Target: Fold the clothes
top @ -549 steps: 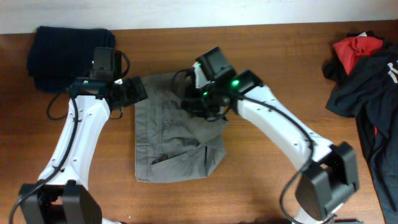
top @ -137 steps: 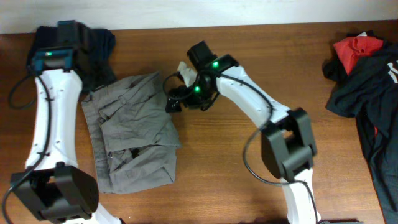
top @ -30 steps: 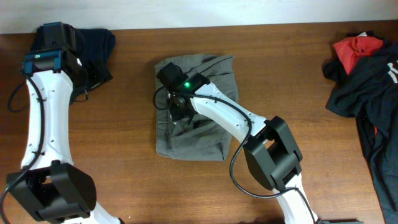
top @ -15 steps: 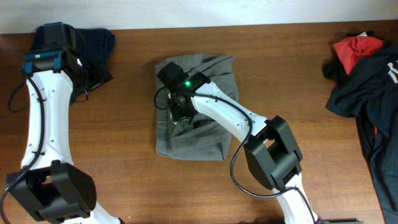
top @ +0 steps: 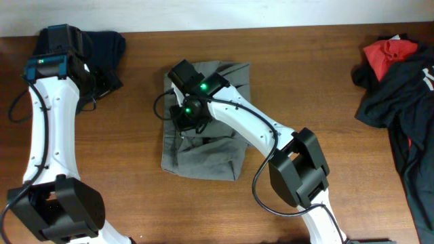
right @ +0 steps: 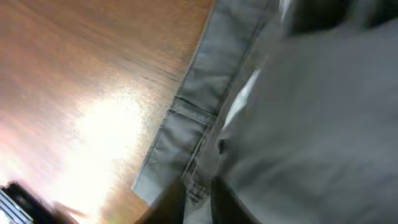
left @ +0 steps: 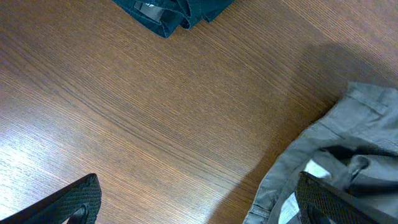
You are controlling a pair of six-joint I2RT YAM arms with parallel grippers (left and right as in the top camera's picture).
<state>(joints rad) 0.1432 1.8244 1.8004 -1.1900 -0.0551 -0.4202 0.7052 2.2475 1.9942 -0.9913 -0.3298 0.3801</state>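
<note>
1. Grey garment point(top: 207, 152) is lying folded on the middle of the table point(top: 325, 81), right under the right gripper point(top: 184, 116).
2. Right gripper is sitting on the garment's left half, near its upper edge. The wrist view is blurring, so I cannot tell if the jaws are pinching cloth.
3. Left gripper point(left: 202, 202) is hovering over bare wood with jaws spread wide, holding nothing, apart from the garment.
4. Dark blue cloth point(top: 108, 44) is lying back left.
5. Red-and-black clothes pile point(top: 397, 74) is lying far right.

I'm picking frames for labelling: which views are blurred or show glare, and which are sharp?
Right wrist: blurred throughout, with a bright glare patch on the brown wooden table and the folded grey cloth garment smeared. Left wrist: sharp, wood grain crisp. Overhead: sharp, evenly lit.
</note>
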